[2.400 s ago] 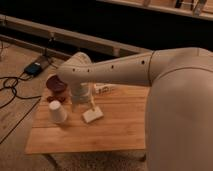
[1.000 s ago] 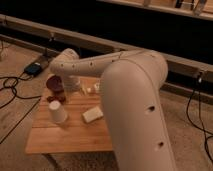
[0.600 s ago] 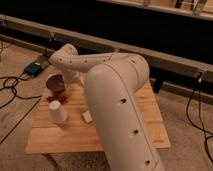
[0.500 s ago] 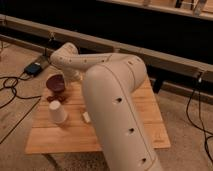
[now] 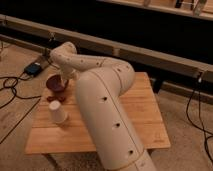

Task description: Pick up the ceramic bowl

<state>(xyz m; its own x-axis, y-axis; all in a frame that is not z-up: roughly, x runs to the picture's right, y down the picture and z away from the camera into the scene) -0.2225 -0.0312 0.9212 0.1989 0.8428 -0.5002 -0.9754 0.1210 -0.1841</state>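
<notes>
Claw (image 5: 64,80) at ceramic bowl (image 5: 53,84) rim; white cup (image 5: 57,112) near.

My arm (image 5: 107,110) fills the foreground, rising from the bottom edge and bending toward 10 o'clock across the wooden table (image 5: 145,105). The gripper (image 5: 65,79) sits at the ceramic bowl (image 5: 54,85)'s 3 o'clock rim, by the table's far-left corner. A white cup (image 5: 57,113) stands at the bowl's 6 o'clock, apart from it. Cables (image 5: 11,82) and a blue box (image 5: 33,69) lie on the floor to the left.
</notes>
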